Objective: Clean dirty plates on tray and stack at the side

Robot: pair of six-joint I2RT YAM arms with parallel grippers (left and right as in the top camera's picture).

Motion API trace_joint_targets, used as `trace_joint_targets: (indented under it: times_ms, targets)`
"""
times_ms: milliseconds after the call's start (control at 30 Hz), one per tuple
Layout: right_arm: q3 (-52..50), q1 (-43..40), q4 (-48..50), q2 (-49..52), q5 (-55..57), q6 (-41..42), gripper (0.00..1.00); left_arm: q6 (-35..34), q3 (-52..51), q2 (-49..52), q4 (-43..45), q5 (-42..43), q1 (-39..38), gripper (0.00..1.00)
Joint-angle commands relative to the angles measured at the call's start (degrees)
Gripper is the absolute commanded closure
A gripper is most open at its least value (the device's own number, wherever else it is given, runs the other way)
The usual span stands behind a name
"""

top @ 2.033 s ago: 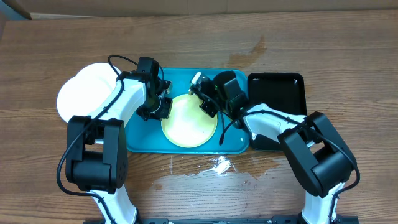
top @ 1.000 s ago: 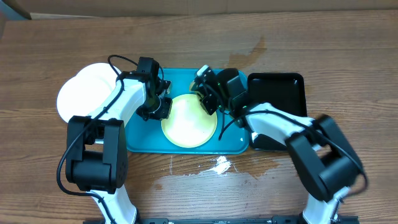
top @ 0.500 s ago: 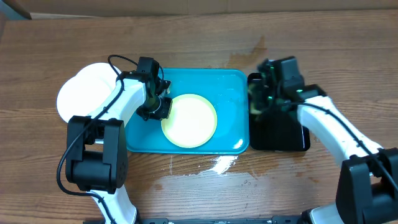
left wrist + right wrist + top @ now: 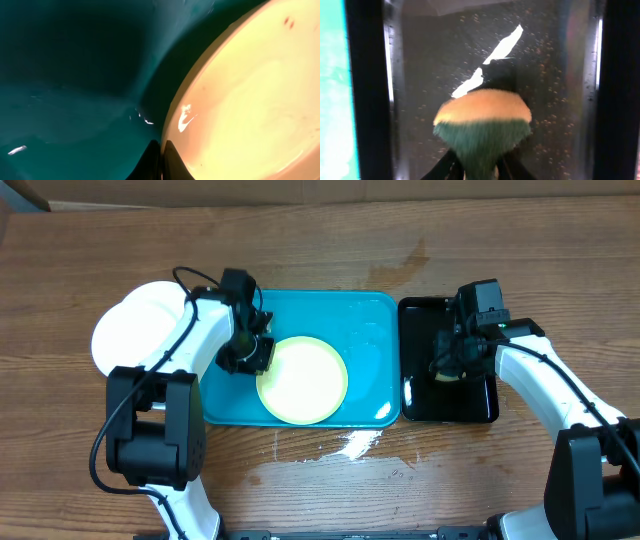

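One plate (image 4: 305, 385) is lying in the tray (image 4: 370, 330), wiping apparently done: your left gripper (image 4: 248, 357) is pressing shut at its rim, your right gripper (image 4: 452, 365), grip unclear, is parking the sponge (image 4: 482, 120) over the black tray (image 4: 470, 405); next you are needing a rim lift onto the white plates (image 4: 135, 330).

The tray (image 4: 375, 320) lies open rightward (plate (image 4: 305, 380) fills centre).

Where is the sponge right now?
Seen from overhead, the sponge is on the right side, held between the fingers of the right gripper just over the black tray, which sits beside the turquoise tray.
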Motion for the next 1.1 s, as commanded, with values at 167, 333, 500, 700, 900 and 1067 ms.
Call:
trace_joint_targets:
  times_ms: [167,333,500,700,900,1067]
  targets:
    - [-0.3,-1.0,0.1,-0.8,6.3,3.1,0.55,-1.4,7.9,0.4,-4.2,0.4,0.3,0.96]
    - [-0.3,-1.0,-0.8,-0.8,6.3,3.1,0.13,-1.4,7.9,0.4,-3.8,3.8,0.3,0.96]
    - [-0.3,-1.0,-1.9,-0.8,6.3,3.1,0.00,-1.4,7.9,0.4,-3.7,4.8,0.3,0.96]
    - [-0.3,-1.3,-1.7,-0.8,5.3,3.1,0.00,-1.3,8.2,0.4,-3.5,11.6,1.1,0.96]
    - [0.0,-5.1,-1.1,-0.8,-1.5,3.1,0.00,-1.4,12.2,0.4,-5.2,18.9,2.6,0.96]
    - [0.0,-10.0,-1.4,-0.8,-3.7,3.1,0.00,-2.7,19.1,0.4,-10.4,19.2,2.4,0.96]
